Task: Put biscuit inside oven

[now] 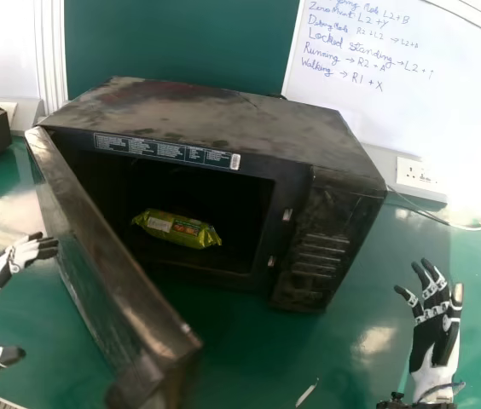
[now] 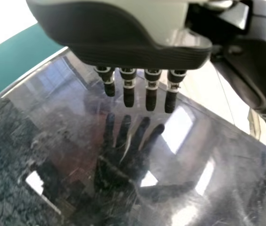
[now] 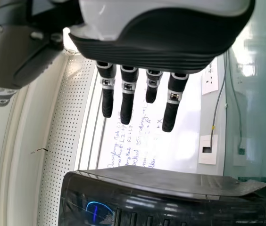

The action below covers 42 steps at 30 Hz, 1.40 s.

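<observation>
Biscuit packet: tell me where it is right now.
In the head view, the biscuit packet lies inside the oven, left of the button panel, behind the open door.

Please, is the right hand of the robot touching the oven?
Apart. In the head view, the right hand is well to the right of the oven, with a strip of green table visible between them.

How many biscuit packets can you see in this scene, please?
1: a green packet lies inside the oven, whose door stands open; more may be hidden in its dark interior.
</observation>
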Tool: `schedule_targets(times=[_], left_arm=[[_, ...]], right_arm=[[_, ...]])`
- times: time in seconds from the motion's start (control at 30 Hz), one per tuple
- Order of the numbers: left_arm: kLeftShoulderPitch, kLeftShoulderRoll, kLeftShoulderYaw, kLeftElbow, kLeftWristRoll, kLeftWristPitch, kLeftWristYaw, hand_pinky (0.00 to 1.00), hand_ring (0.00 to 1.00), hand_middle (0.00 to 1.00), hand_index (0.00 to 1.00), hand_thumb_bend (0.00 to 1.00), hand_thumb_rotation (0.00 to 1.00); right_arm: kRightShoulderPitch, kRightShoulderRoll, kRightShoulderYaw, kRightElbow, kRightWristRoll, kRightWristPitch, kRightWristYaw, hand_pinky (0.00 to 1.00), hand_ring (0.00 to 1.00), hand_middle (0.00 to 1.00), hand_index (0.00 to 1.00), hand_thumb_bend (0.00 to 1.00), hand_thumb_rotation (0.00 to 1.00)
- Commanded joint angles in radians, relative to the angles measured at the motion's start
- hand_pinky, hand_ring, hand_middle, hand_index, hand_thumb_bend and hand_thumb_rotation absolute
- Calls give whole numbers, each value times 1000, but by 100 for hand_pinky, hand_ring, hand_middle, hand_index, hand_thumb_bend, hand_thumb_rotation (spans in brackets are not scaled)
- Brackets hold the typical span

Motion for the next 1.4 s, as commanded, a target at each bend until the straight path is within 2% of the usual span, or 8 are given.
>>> schedule_targets(times=[0.0, 0.1, 0.3, 0.47, 0.7, 1.13, 1.37], left_arm=[[13, 21, 7, -22, 22, -13, 24, 96, 99, 99, 95, 100, 100], [22, 31, 9, -39, 58, -8, 43, 97, 99, 99, 95, 100, 100], [35, 49, 12, -82, 143, 12, 82, 99, 100, 99, 95, 100, 100], [45, 69, 5, -134, 192, 60, 102, 100, 100, 100, 96, 100, 100], [41, 96, 8, -163, 268, 88, 130, 100, 100, 100, 96, 100, 100], [-9, 138, -34, -193, 349, 151, 165, 99, 100, 99, 96, 100, 100], [-54, 157, -74, -162, 361, 162, 172, 100, 100, 100, 97, 100, 100]], right_arm=[[0, 5, -6, 2, -1, 2, -1, 71, 84, 86, 84, 100, 77], [1, 11, -6, -6, 5, 9, -5, 76, 86, 88, 84, 100, 78], [-2, 13, -5, -5, 6, 10, -6, 75, 87, 88, 84, 100, 77], [-1, 17, -3, -10, -2, 11, -14, 81, 90, 90, 86, 100, 76], [-5, 25, -2, -11, -1, 15, -18, 88, 94, 94, 91, 100, 78], [-5, 29, 0, -16, -10, 19, -24, 98, 97, 96, 97, 100, 81], [-3, 34, 1, -25, -10, 26, -29, 95, 95, 95, 97, 100, 81]])
